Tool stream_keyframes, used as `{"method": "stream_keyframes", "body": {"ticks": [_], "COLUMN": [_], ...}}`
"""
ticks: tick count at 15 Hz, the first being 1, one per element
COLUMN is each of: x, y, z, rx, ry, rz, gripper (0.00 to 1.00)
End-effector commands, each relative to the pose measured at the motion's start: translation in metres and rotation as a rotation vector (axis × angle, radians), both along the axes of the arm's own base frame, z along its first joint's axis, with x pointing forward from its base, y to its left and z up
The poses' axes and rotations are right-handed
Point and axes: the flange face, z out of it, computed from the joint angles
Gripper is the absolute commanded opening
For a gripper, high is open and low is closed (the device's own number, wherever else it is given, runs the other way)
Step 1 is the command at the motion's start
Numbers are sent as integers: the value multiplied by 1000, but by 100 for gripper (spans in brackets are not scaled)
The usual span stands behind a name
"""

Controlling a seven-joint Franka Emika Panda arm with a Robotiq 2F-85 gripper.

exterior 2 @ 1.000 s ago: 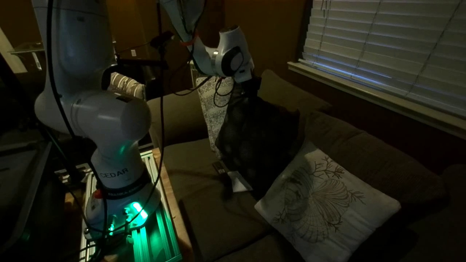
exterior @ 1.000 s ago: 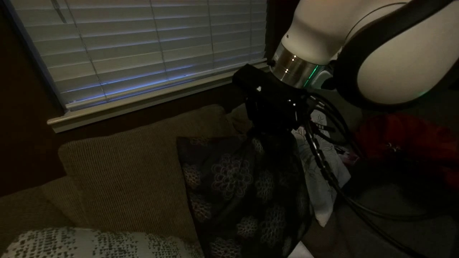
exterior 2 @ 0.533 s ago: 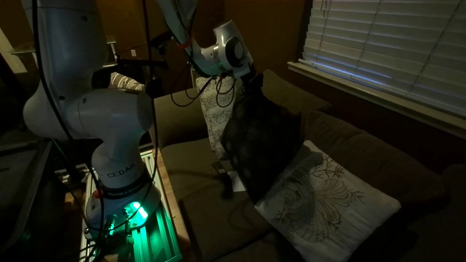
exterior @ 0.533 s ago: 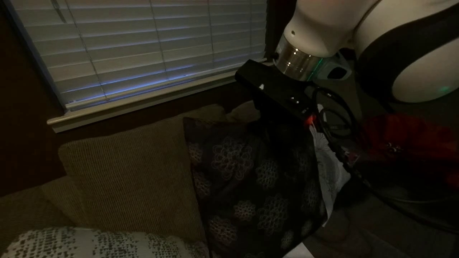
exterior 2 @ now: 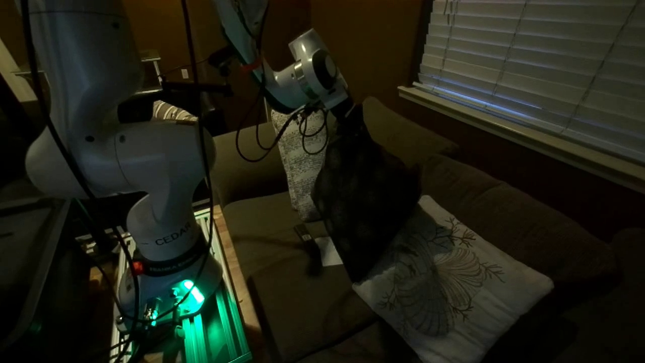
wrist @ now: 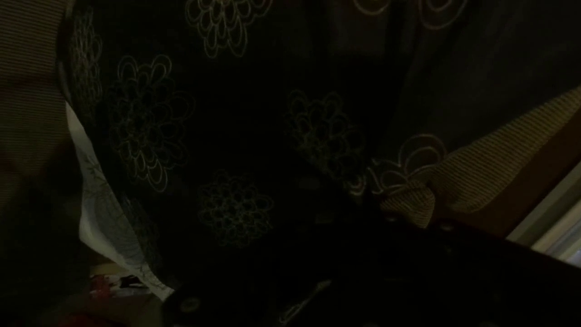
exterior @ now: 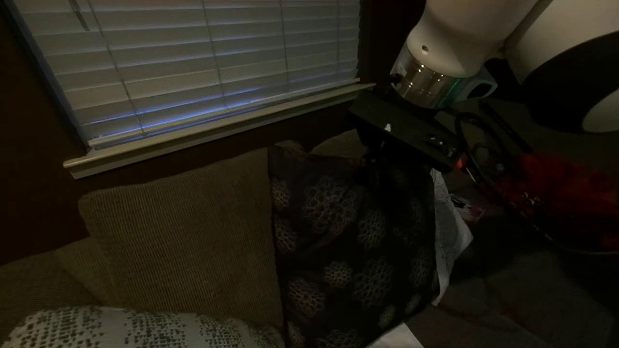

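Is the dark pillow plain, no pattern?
No, in an exterior view the dark pillow shows pale flower outlines across its face.

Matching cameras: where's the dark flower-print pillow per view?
Exterior view: dark flower-print pillow, low, just right of centre.
Exterior view: that pillow, near centre, slightly right.
Wrist view: that pillow, filling much of the top.
Shared landmark: white shell-print pillow, in all three.
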Motion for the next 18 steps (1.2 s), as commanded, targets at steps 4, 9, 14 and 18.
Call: {"method": "stream_keyframes", "body": {"ticks": [4, 9, 14, 18], "x": [-14, -26, -30, -45], "y": [-16, -39, -68, -70], "z": [12, -1, -10, -31], "rx": [-71, -180, -232, -244], "ry": [24, 88, 136, 177], "rz": [18, 139, 264, 195], "gripper": [1, 1, 1, 4]}}
